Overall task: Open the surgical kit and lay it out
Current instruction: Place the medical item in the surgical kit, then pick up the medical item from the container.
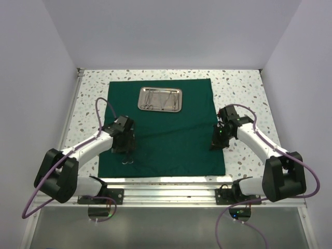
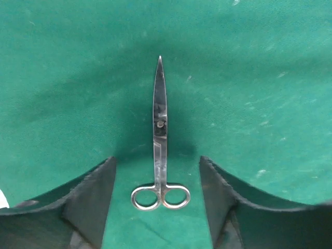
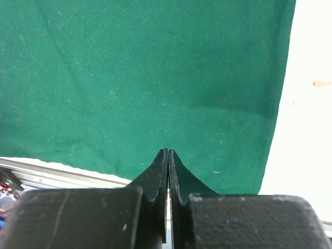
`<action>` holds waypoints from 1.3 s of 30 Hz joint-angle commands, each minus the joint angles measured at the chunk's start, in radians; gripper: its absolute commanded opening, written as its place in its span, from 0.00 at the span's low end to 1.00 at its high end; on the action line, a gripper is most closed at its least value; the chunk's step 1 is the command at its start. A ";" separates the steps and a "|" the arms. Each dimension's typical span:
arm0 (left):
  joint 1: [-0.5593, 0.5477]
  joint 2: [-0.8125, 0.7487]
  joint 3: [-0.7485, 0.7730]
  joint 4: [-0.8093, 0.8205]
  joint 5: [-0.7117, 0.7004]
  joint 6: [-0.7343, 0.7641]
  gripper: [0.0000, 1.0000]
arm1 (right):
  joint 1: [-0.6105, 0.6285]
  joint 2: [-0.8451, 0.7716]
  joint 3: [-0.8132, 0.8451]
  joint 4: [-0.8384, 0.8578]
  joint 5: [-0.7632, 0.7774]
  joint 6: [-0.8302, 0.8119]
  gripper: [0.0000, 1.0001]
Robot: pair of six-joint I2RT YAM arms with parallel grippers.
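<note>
Green cloth (image 1: 161, 129) lies spread flat as a square sheet over the middle of the table (image 1: 244, 88). Steel tray (image 1: 160, 99) sits on the cloth toward the far edge, roughly centred. There are thin silver instruments in it, too small to tell apart. Your left fingers (image 2: 93, 197) stand wide apart and hold nothing. They are over the cloth's near-left part, toward the table's near-left corner. The scissors (image 2: 160, 150) lie flat on the cloth right between them, blades closed, ring handles toward the wrist and tips pointing away. There is green cloth showing on both sides, so neither finger touches the steel. Your right fingers (image 3: 158, 171) are pressed together with nothing between them. They are over the cloth's near-right corner, close to its right hem, with bare table just beside. They do not touch the cloth.
</note>
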 commanded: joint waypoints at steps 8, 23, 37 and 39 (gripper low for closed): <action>-0.002 0.069 0.451 -0.061 -0.095 0.119 0.72 | -0.004 -0.128 -0.020 -0.057 -0.018 0.010 0.00; 0.027 0.769 1.124 -0.008 0.020 0.240 0.67 | -0.004 -0.346 -0.032 -0.207 0.040 0.108 0.00; 0.073 1.033 1.370 0.002 0.055 0.239 0.67 | -0.002 -0.369 -0.017 -0.304 0.125 0.098 0.00; 0.081 1.037 1.368 0.010 0.055 0.242 0.67 | -0.002 -0.348 -0.018 -0.300 0.125 0.096 0.00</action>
